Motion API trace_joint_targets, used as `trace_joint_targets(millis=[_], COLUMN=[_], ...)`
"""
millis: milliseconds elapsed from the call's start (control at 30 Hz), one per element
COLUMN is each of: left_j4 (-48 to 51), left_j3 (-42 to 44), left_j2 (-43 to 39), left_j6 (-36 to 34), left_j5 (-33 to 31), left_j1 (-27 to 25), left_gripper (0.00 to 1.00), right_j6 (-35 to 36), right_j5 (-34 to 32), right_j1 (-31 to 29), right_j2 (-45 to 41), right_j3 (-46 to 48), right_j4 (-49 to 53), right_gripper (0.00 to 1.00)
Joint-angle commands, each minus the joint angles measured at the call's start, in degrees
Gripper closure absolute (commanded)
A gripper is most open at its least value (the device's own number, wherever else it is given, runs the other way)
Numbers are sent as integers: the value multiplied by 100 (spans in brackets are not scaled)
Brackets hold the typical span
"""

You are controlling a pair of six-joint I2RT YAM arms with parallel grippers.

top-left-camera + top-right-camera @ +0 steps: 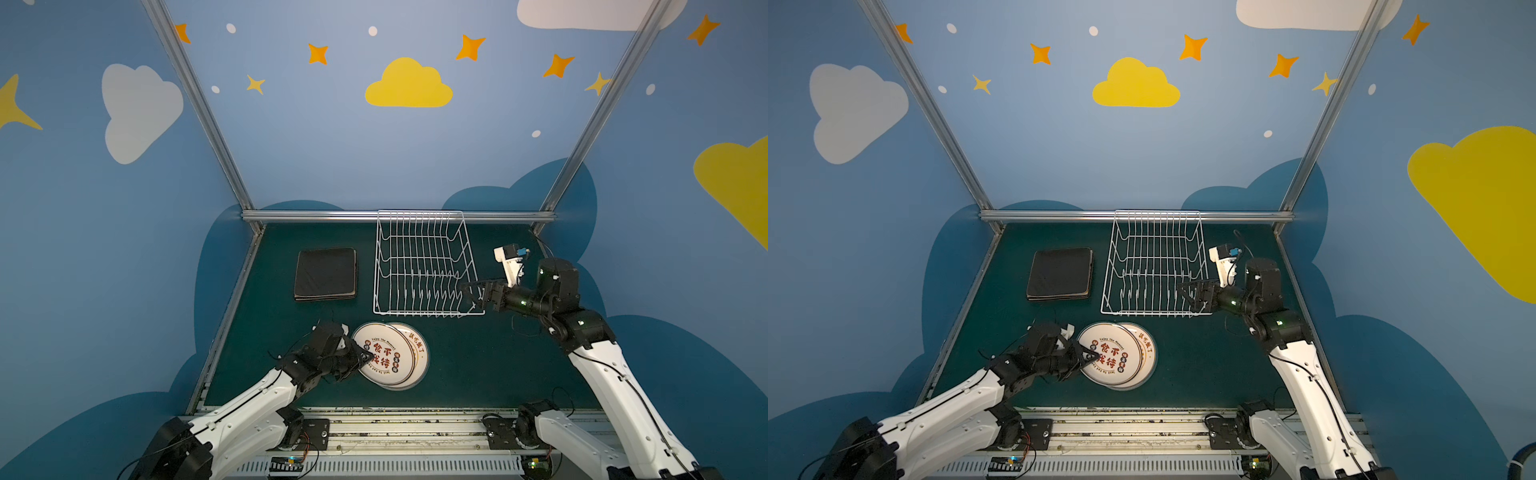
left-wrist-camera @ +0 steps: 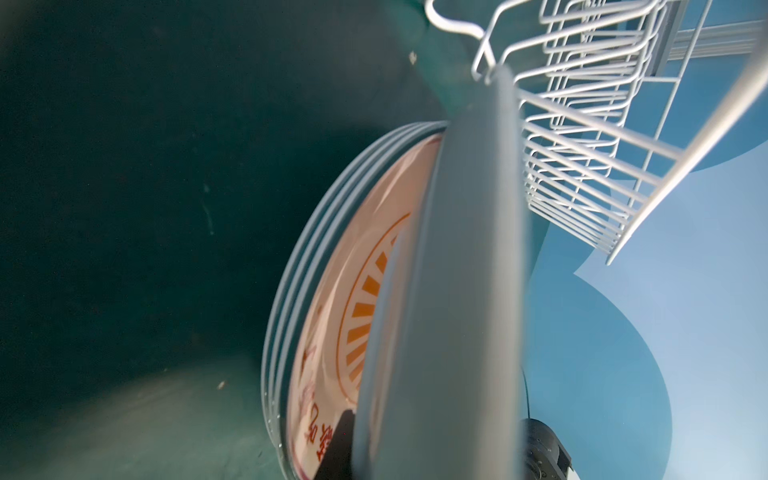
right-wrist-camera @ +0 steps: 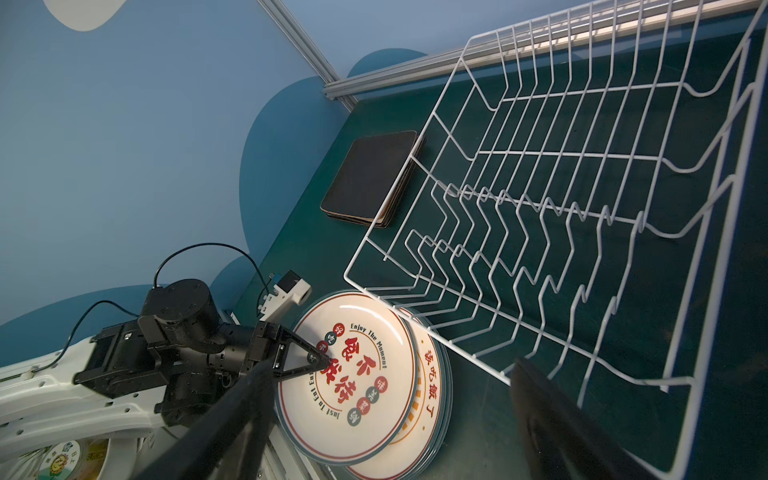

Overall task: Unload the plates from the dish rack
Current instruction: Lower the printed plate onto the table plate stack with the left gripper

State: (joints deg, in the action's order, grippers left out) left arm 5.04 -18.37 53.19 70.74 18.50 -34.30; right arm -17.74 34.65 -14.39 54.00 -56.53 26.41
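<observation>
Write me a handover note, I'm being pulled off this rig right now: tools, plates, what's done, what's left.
Left tool: shut on the rim of the top round plate, held tilted over the round stack.
Right tool: open, empty, by the dish rack, near its right corner.
Black square plates: stacked face up left of the rack.
Done: rack empty.
To do: probably lay that plate flat, release, pull both arms back.

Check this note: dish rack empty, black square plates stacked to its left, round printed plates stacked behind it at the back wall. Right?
Not quite: the round printed plates sit stacked in front of the dish rack, on the robot's side, not behind it. Both top views show this. The rest stands.
</observation>
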Motion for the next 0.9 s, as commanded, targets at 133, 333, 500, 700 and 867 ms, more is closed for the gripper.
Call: trace_joint_targets(millis=[133,333,500,700,867], left_j4=[-137,320,546,568,826], left_j3=[-107,-261,-409,-583,-824], left_j2=[157,183,272,512,740], left_j6=[-27,-117,-214,-284,-410], left_j5=[181,215,144,157,137], left_j1=[-24,-41,-50,-75,-176], left_gripper=[69,59,39,25,8], right_j6=[33,69,22,53,69], right_j5=[-32,-41,-47,-42,-66], right_j1=[-26,-20,-28,-19,-21], right_j2=[85,159,198,260,252], right_j3=[64,28,59,31,29], right_j4=[-95,-85,-144,-119,-125], right_gripper=[11,12,11,11,12])
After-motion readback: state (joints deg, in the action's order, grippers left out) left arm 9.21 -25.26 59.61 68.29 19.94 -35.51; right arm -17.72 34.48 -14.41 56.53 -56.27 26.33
